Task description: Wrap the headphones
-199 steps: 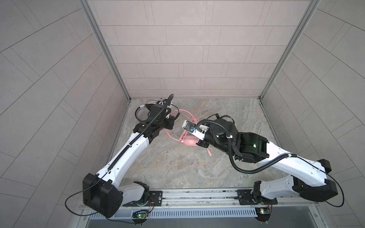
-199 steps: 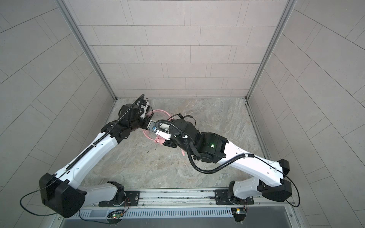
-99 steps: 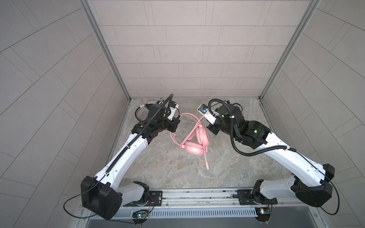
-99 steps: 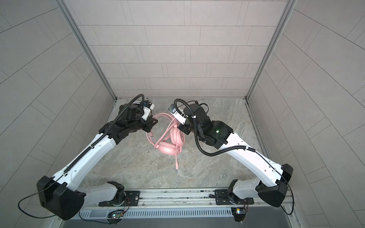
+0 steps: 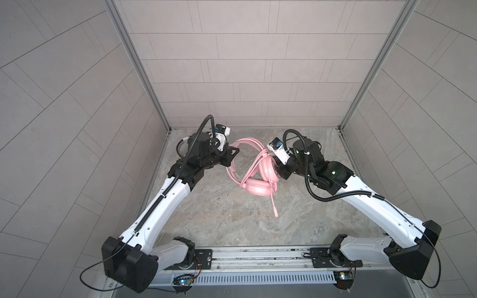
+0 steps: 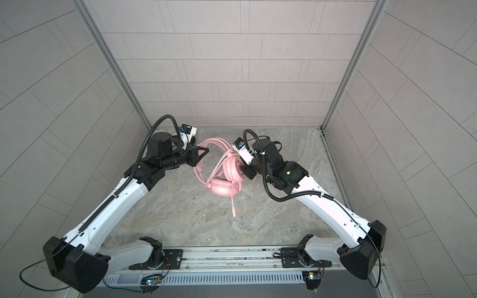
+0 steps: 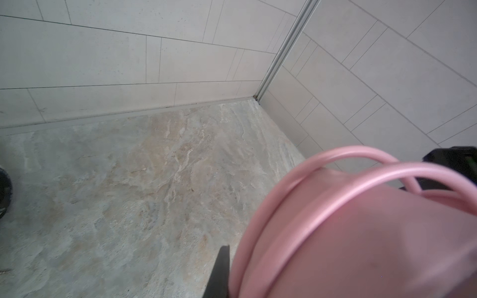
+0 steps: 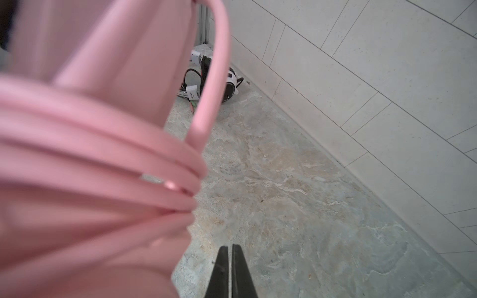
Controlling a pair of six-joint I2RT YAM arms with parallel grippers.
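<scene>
Right wrist view: right claw (image 8: 229, 249) shut, empty, beside the pink headset (image 5: 258, 189) held above the tabletop. The left claw (image 5: 235, 150) pinches its headband (image 5: 247, 141). Caution: the cable tail (image 5: 273, 203) trails loose; release may unwind the coils.

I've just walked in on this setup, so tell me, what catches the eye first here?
The pink headset hangs above the table between the left gripper and right gripper, its pink cable looped around it, the plug trailing frontward. A white-and-black headset lies in the far left corner.
</scene>
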